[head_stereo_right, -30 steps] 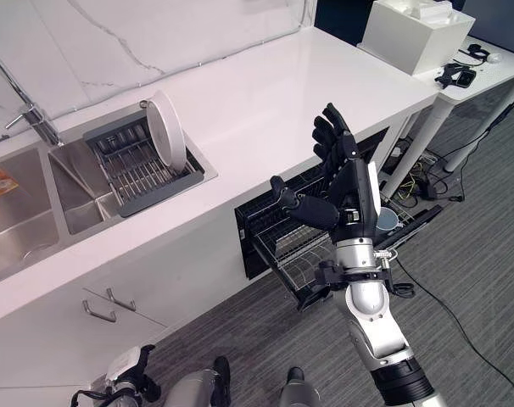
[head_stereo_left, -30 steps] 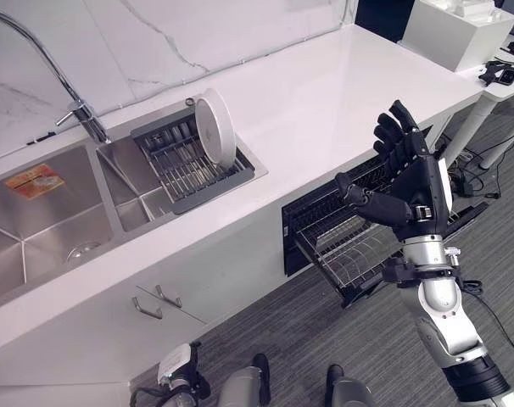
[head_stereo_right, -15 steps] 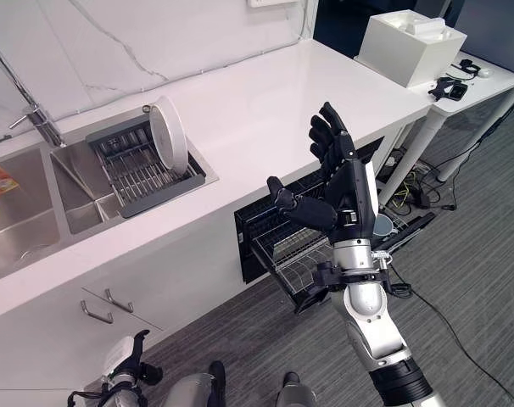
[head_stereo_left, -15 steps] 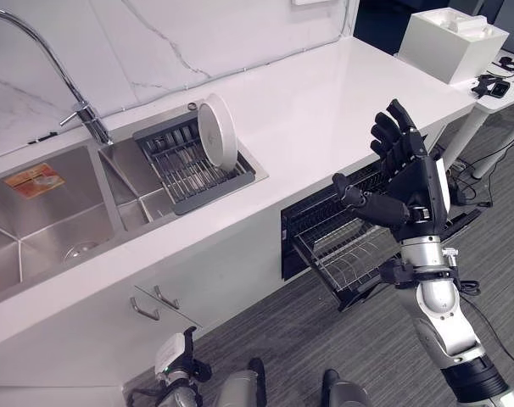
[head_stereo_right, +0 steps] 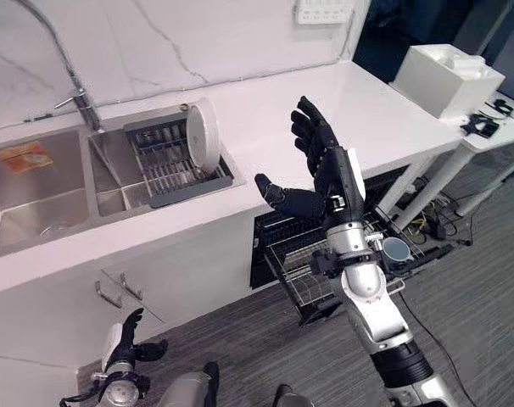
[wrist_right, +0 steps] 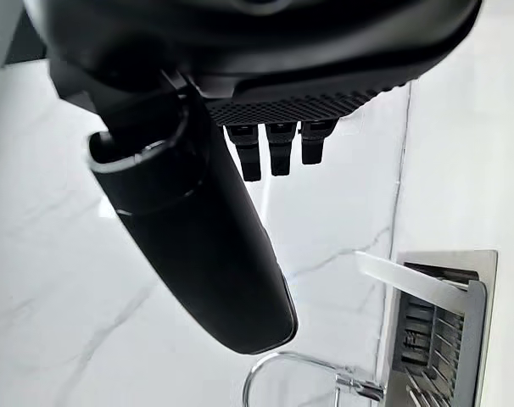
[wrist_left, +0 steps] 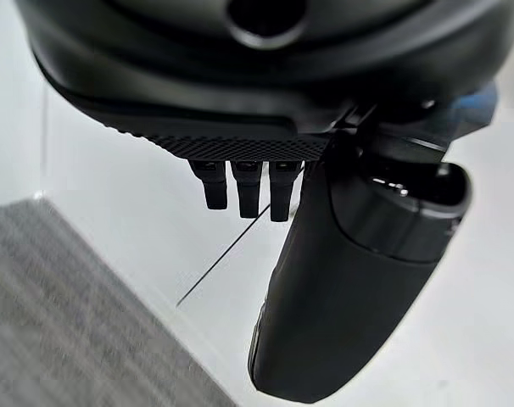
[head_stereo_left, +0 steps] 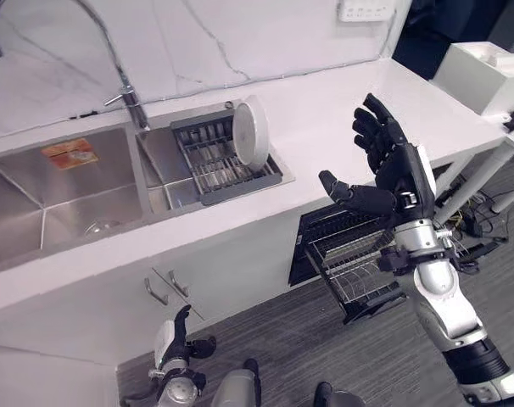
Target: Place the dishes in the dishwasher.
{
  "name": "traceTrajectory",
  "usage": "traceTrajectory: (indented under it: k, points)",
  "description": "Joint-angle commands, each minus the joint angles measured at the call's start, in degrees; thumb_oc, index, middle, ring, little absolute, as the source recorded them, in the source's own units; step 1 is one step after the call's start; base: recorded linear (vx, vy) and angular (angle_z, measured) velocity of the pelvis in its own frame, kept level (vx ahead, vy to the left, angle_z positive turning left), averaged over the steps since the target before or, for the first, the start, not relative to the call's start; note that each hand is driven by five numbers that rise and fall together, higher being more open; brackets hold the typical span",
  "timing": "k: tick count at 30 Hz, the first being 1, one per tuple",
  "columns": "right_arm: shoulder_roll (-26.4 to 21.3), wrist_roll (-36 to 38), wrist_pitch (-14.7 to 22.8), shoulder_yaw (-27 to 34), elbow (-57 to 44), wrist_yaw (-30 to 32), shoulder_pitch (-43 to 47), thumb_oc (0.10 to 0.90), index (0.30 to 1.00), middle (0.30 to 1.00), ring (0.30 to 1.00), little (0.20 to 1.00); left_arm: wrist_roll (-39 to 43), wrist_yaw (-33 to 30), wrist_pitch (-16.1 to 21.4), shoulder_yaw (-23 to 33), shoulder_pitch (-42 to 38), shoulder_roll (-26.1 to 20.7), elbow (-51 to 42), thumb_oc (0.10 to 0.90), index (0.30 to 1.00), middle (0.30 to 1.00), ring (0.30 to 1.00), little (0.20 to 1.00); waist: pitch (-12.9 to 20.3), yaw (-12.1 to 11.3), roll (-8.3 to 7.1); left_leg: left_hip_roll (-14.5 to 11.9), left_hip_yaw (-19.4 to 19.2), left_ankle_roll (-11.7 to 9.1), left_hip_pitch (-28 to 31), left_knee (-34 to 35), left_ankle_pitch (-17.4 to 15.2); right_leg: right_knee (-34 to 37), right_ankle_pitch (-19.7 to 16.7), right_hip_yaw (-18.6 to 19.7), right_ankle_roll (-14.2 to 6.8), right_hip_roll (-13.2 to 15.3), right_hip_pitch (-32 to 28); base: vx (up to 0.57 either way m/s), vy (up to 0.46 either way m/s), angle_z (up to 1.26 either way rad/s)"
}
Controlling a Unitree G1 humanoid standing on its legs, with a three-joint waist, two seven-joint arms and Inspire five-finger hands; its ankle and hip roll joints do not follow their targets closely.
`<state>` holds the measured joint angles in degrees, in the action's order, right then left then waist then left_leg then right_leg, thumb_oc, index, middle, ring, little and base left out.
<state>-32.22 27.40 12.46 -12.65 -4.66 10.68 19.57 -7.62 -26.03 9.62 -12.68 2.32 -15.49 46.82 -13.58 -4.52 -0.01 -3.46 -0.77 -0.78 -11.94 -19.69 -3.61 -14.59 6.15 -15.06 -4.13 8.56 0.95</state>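
Observation:
A white plate [head_stereo_left: 250, 134] stands on edge in the grey drying rack [head_stereo_left: 208, 165] set in the sink's right basin. Its rim also shows in the right wrist view, plate [wrist_right: 408, 283] over rack [wrist_right: 448, 335]. My right hand [head_stereo_left: 394, 166] is raised above the counter's front edge, to the right of the plate and well apart from it, open and holding nothing. Below it the dishwasher [head_stereo_left: 312, 246] is open with its wire rack [head_stereo_right: 312, 275] pulled out; a blue cup [head_stereo_right: 396, 251] sits in that rack. My left hand [head_stereo_left: 174, 341] hangs low by the cabinet, open.
A tall curved faucet [head_stereo_left: 123, 85] stands behind the sink, and the steel left basin [head_stereo_left: 36, 212] holds an orange packet [head_stereo_left: 69, 153]. Cabinet handles [head_stereo_left: 167, 288] stick out under the counter. A white box [head_stereo_left: 484, 75] sits on a side table at the right.
The camera has swung, so the whole scene shifted right. My right hand has moved a little sideways, already raised above counter height before, still open. The plate has not moved in its rack.

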Motion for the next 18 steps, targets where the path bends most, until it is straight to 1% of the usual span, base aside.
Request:
traceTrajectory:
  k: [1, 2, 3, 4, 5, 6, 10, 12, 14, 17, 18]
  points:
    - [-0.91, 7.73, -1.68, 3.78, 0.59, -0.88, 8.37, 0.800, 0.900, 0.900, 0.900, 0.900, 0.43, 3.52, 0.97, -3.16, -0.98, -5.01, -5.47, 0.800, 0.900, 0.900, 0.900, 0.900, 2.67, -1.38, -0.04, -0.97, -0.05, -2.28, 2.88, 2.50, -6.48, -2.60, 7.30, -1.42, -1.65, 1.22, -2.40, 0.08, -0.023, 0.21]
    - [-0.94, 12.18, -3.26, 3.90, 2.24, -1.67, 10.19, 0.800, 0.900, 0.900, 0.900, 0.900, 2.94, 7.63, 1.48, -3.62, -0.39, -5.21, -5.89, 0.800, 0.900, 0.900, 0.900, 0.900, 2.75, -1.85, -0.11, -0.94, 0.26, -2.22, 2.56, 2.50, -6.09, -2.60, 7.01, -1.70, -1.59, 1.33, -2.09, 0.06, -0.013, 0.17]
    - [-0.86, 13.25, -3.87, 4.06, 2.64, -1.80, 10.77, 0.800, 0.900, 0.900, 0.900, 0.900, 4.82, 9.74, 1.15, -3.91, -0.06, -5.17, -6.09, 0.800, 0.900, 0.900, 0.900, 0.900, 2.72, -2.08, -0.17, -0.92, 0.37, -2.20, 2.59, 2.50, -6.07, -2.60, 6.97, -1.80, -1.61, 1.39, -2.07, 0.03, -0.009, 0.23]
    - [-0.91, 13.47, -4.39, 4.59, 3.01, -2.08, 11.22, 0.800, 0.900, 0.900, 0.900, 0.900, 5.81, 11.15, 0.39, -4.05, 0.51, -5.13, -6.89, 0.800, 0.900, 0.900, 0.900, 0.900, 2.64, -2.40, -0.22, -0.83, 0.58, -2.15, 2.55, 2.50, -6.03, -2.60, 6.96, -1.91, -1.64, 1.45, -2.09, 0.05, -0.023, 0.13]
    - [-1.33, 12.37, -5.63, 5.76, 3.29, -2.25, 12.43, 0.800, 0.900, 0.900, 0.900, 0.900, 8.81, 13.66, -1.69, -4.24, 2.00, -5.00, -8.02, 0.800, 0.900, 0.900, 0.900, 0.900, 2.23, -3.27, -0.40, -0.54, 0.98, -2.04, 2.81, 2.50, -6.23, -2.60, 7.15, -2.13, -1.79, 1.66, -2.44, 0.04, -0.023, 0.14]
    - [-2.02, 11.94, -6.63, 6.29, 3.39, -1.24, 13.62, 0.800, 0.900, 0.900, 0.900, 0.900, 9.70, 15.48, -2.55, -4.03, 2.91, -4.90, -7.81, 0.800, 0.900, 0.900, 0.900, 0.900, 2.31, -3.79, -0.50, -0.38, 1.42, -1.83, 2.29, 2.50, -5.85, -2.60, 6.81, -2.49, -1.83, 1.78, -2.04, 0.04, -0.024, 0.09]
    - [-3.80, 14.06, -8.04, 7.19, 6.31, 1.28, 18.06, 0.800, 0.900, 0.900, 0.900, 0.900, 4.96, 16.14, -1.41, -5.45, 4.59, -6.29, -7.77, 0.800, 0.900, 0.900, 0.900, 0.900, 1.67, -5.03, -1.04, -0.20, 1.84, -1.77, 2.78, 2.50, -5.95, -2.60, 6.88, -2.66, -1.90, 1.81, -2.44, 0.03, -0.007, 0.20]
    - [-4.22, 14.47, -8.36, 7.27, 7.01, 1.50, 19.13, 0.800, 0.900, 0.900, 0.900, 0.900, 4.16, 16.10, -1.28, -6.00, 4.77, -6.72, -8.05, 0.800, 0.900, 0.900, 0.900, 0.900, 1.63, -5.23, -1.08, -0.16, 1.86, -1.76, 2.79, 2.50, -5.97, -2.60, 6.91, -2.64, -1.94, 1.84, -2.46, 0.00, 0.000, 0.00]
    - [-5.72, 14.74, -9.43, 7.58, 9.76, 2.34, 22.62, 0.800, 0.900, 0.900, 0.900, 0.900, 0.87, 16.27, -1.27, -8.15, 4.80, -8.84, -9.72, 0.800, 0.900, 0.900, 0.900, 0.900, 1.70, -5.81, -1.04, -0.02, 2.29, -1.66, 2.49, 2.50, -5.69, -2.60, 6.67, -2.76, -2.03, 1.86, -2.21, 0.01, 0.016, 0.02]
    - [-6.91, 14.01, -9.72, 6.90, 13.06, 3.58, 25.26, 0.800, 0.900, 0.900, 0.900, 0.900, -1.02, 16.08, -1.27, -10.05, 4.39, -10.61, -10.79, 0.800, 0.900, 0.900, 0.900, 0.900, 1.86, -6.22, -0.95, 0.19, 2.33, -1.57, 2.61, 2.50, -5.74, -2.60, 6.58, -2.86, -2.24, 1.94, -2.34, 0.05, 0.030, 0.02]
    - [-7.41, 14.05, -9.78, 6.67, 15.58, 4.44, 26.86, 0.800, 0.900, 0.900, 0.900, 0.900, -2.25, 16.03, -1.50, -11.18, 4.08, -11.73, -11.65, 0.800, 0.900, 0.900, 0.900, 0.900, 1.79, -6.57, -0.86, 0.16, 2.31, -1.55, 2.83, 2.50, -5.77, -2.60, 6.62, -2.98, -2.29, 2.05, -2.62, 0.05, 0.024, 0.03]
